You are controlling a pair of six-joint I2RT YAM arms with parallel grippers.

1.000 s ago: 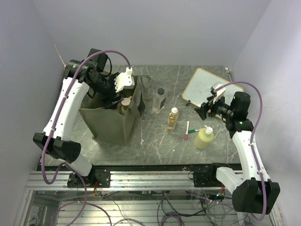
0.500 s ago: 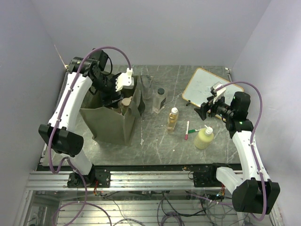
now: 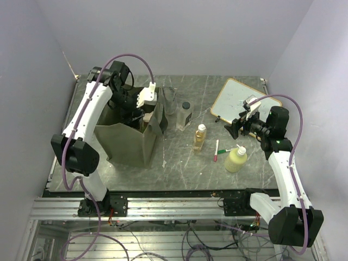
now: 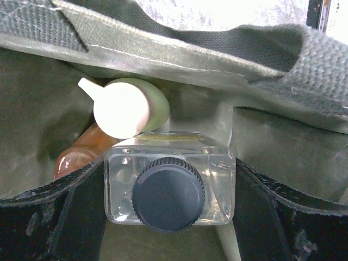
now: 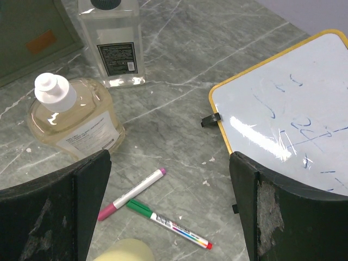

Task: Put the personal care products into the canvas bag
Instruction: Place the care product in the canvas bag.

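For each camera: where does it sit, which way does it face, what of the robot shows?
Top external: high behind, looking down; both arms show.
Left wrist: above the canvas bag, facing down; its fingers grip a dark-capped bottle.
Right wrist: above the table, facing whiteboard and markers; own fingers show.
Shared: top and right wrist both show the whiteboard.

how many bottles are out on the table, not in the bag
3: a clear dark-capped bottle right of the canvas bag, a small amber bottle mid-table, and a pale yellow bottle farthest right. Any behind the bag would be hidden.
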